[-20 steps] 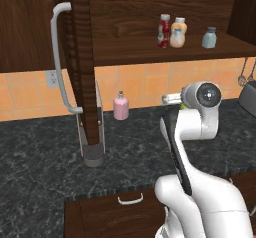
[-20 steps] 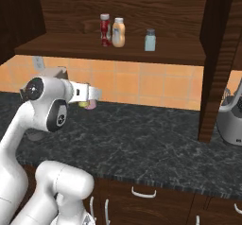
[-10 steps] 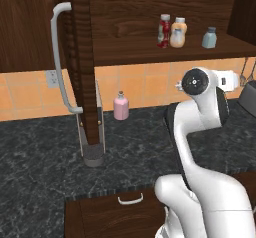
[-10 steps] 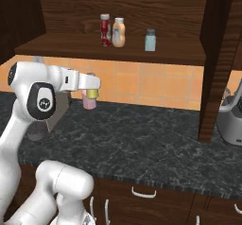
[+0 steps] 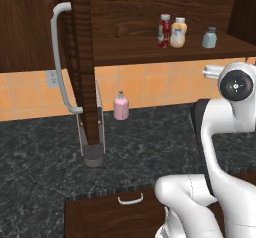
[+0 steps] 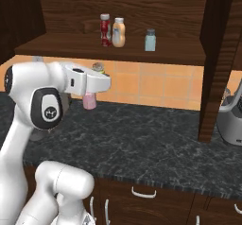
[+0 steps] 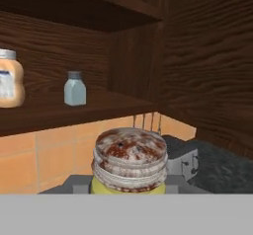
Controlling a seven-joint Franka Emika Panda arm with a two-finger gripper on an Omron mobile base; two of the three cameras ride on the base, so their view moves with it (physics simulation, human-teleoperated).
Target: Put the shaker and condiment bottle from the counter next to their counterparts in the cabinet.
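Left base view: red condiment bottle (image 5: pixel 164 30) stands on the cabinet (image 5: pixel 150 52) shelf beside the orange-and-cream bottle (image 5: pixel 177 32) | Right base view: jaws (image 6: pixel 98 73) raised above the bench (image 6: pixel 142 139), below the shelf | Hand view: jaws clamped on the yellow shaker (image 7: pixel 129 164); grey-blue shaker (image 7: pixel 74 89) on the shelf

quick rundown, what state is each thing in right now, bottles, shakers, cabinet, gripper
shaker: held in the gripper, upright, off the counter
condiment bottle: upright on the cabinet shelf, beside the orange-and-cream bottle
grey-blue shaker: upright on the shelf, apart from the two bottles
pink bottle: upright on the counter by the wall
cabinet: door open
gripper: shut on the shaker
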